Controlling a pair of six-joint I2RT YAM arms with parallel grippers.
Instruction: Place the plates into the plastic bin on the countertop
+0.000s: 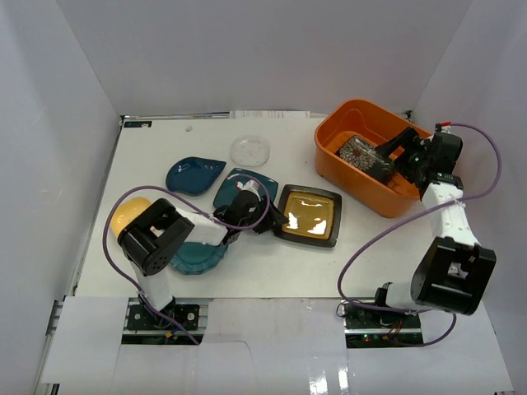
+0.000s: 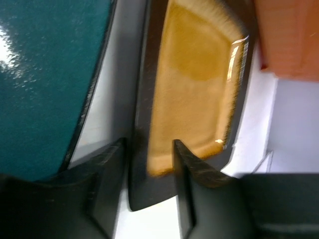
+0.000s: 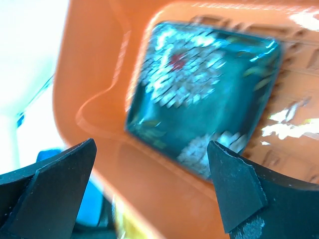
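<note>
Nearest to the arms, the left tool (image 2: 148,154) is spread around the black rim of the amber square plate (image 1: 309,216), one finger on the outer side and one over the amber inside. It does not pinch yet, as far as I can judge. The hold would be only on the edge, so I think the plate may tip or slip out when it is lifted. The teal square plate (image 1: 231,186) lies just beside it and could be pushed. The left arm also passes over the teal round plate (image 1: 198,259).

Farther away, the right tool (image 3: 152,145) hangs with its fingers wide apart above the orange bin (image 1: 366,191), holding nothing. If the left arm brings the amber plate now, the two arms may meet over the bin.

On the table (image 1: 272,276) I count:
- one teal round plate
- one small yellow plate (image 1: 128,216)
- one amber plate
- one teal square plate
- one dark-blue leaf plate (image 1: 193,174)
- one clear round dish (image 1: 250,151)

Inside the single bin lies one black floral plate (image 1: 360,153). That makes seven dishes and two tools.
</note>
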